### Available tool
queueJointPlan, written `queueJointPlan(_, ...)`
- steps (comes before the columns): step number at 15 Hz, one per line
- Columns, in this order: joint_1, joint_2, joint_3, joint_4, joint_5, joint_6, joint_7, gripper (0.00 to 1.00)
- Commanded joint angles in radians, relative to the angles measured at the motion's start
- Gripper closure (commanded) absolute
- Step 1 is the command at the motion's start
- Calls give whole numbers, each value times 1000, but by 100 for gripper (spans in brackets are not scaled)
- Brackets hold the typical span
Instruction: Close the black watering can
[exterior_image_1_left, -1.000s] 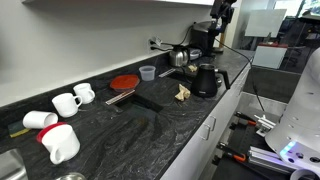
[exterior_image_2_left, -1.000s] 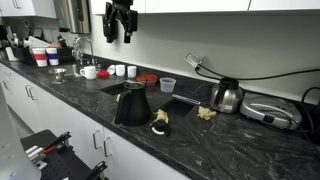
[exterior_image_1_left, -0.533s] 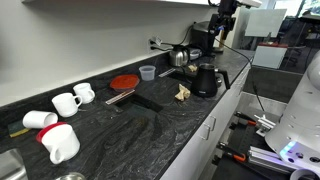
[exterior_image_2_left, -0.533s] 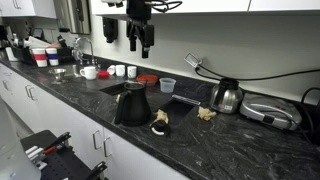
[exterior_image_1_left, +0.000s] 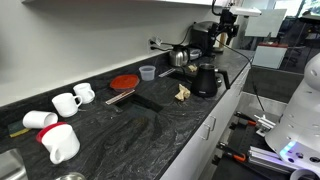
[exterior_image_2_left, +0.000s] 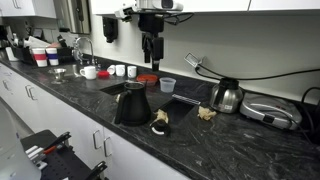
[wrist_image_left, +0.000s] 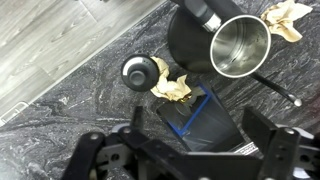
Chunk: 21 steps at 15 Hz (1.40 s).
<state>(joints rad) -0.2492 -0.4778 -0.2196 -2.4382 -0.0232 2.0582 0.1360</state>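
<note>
The black watering can (exterior_image_2_left: 133, 103) stands on the dark counter near its front edge, and also shows in an exterior view (exterior_image_1_left: 205, 78). In the wrist view the can (wrist_image_left: 188, 42) is open at the top and shows a shiny inside. Its round black lid (wrist_image_left: 140, 70) lies on the counter beside it, next to crumpled yellow paper (wrist_image_left: 172, 87). My gripper (exterior_image_2_left: 152, 45) hangs high above the counter behind the can, well apart from it. It is open and empty (wrist_image_left: 190, 150), and shows high up in an exterior view (exterior_image_1_left: 225, 22).
A silver metal pot (exterior_image_2_left: 226, 95) and a second crumpled paper (exterior_image_2_left: 207, 113) sit past the can. A flat black slab with a blue edge (wrist_image_left: 205, 120) lies under the gripper. A plastic cup (exterior_image_2_left: 168, 85), red plate (exterior_image_1_left: 123, 82), white mugs (exterior_image_1_left: 70, 100) and coffee machine (exterior_image_1_left: 205, 35) stand along the counter.
My gripper has moved sideways along the counter and lower, ending up above the area behind the watering can. It stays open. Nothing on the counter has moved.
</note>
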Motion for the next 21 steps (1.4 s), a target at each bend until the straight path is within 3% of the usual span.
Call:
queueJointPlan(1,-9,1,9,2,5,-2,-2,0)
queueJointPlan(6,-26,25,11,2,1,36,50,0)
queueJointPlan(11,-64,171,-29,16,46,108,175,0)
queueJointPlan(17,-63,392,-79,63,156,185,196,0)
queueJointPlan(18,-61,348,-76,32,132,170,175,0)
queueJointPlan(21,-59,396,-79,55,135,187,190,0)
